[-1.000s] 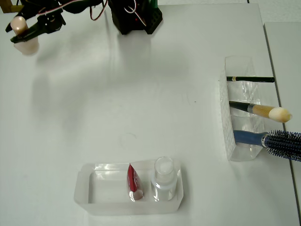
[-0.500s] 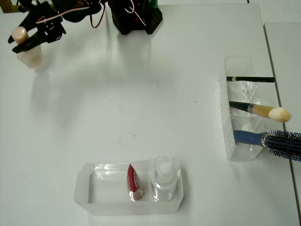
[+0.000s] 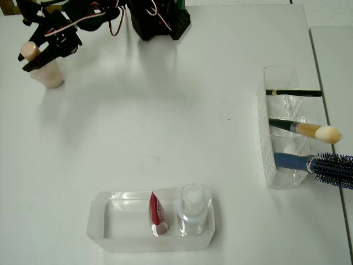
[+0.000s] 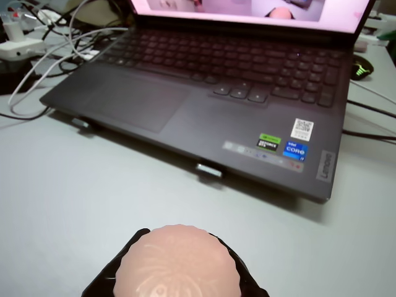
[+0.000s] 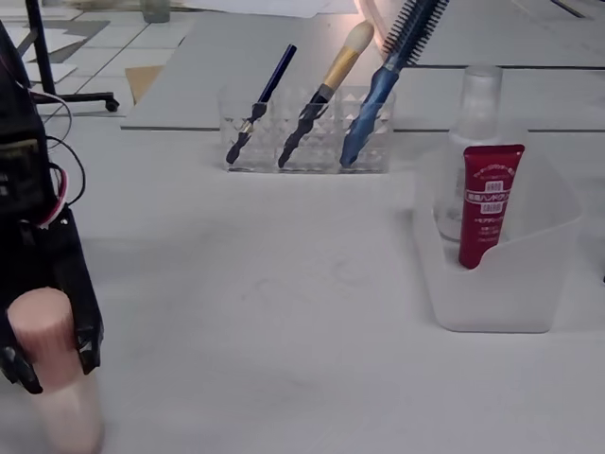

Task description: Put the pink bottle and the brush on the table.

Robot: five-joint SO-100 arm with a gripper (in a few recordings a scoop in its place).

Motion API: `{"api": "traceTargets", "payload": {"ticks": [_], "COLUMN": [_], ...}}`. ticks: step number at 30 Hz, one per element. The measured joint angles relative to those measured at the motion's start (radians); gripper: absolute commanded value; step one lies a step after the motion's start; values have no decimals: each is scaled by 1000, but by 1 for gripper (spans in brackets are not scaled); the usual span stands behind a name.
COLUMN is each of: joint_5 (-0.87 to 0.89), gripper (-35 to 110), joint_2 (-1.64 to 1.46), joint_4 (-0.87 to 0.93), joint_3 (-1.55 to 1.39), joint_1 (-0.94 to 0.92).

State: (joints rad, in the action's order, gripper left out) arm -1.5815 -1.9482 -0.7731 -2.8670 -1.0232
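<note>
We judge the task to be near the end of its first half: the pink bottle [image 3: 45, 70] is out of its holder and stands at the far left corner of the desk [image 3: 165, 127] in the overhead view, its base apparently on or just above the surface, though we cannot tell for certain that it touches. Our gripper [image 3: 37, 54] has its jaws closed down to the width of the cap, one black finger on each side, so the bottle is clamped and not yet released; in the fixed view the gripper [image 5: 47, 352] hugs the cap with the pale body hanging below, and in the wrist view the rounded cap top of the pink bottle [image 4: 178, 263] sits right between the jaws. What is left, as we see it, is to let go here and then fetch the brush [image 3: 309, 131], which lies well away from the jaws, across the desk to the right in the overhead view, leaning in the middle slot of the clear organiser [image 3: 276, 165], between a thin black pencil [image 3: 293, 93] and a blue hairbrush [image 3: 320, 164]. The brush is untouched.
</note>
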Motion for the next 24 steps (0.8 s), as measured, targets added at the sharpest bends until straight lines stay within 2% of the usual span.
{"api": "traceTargets", "payload": {"ticks": [11, 24], "joint_5": [-91, -52], "gripper": [0, 0], "joint_2": [117, 161], "joint_4": [-107, -167], "joint_3": [37, 104], "joint_1": [0, -2]}}
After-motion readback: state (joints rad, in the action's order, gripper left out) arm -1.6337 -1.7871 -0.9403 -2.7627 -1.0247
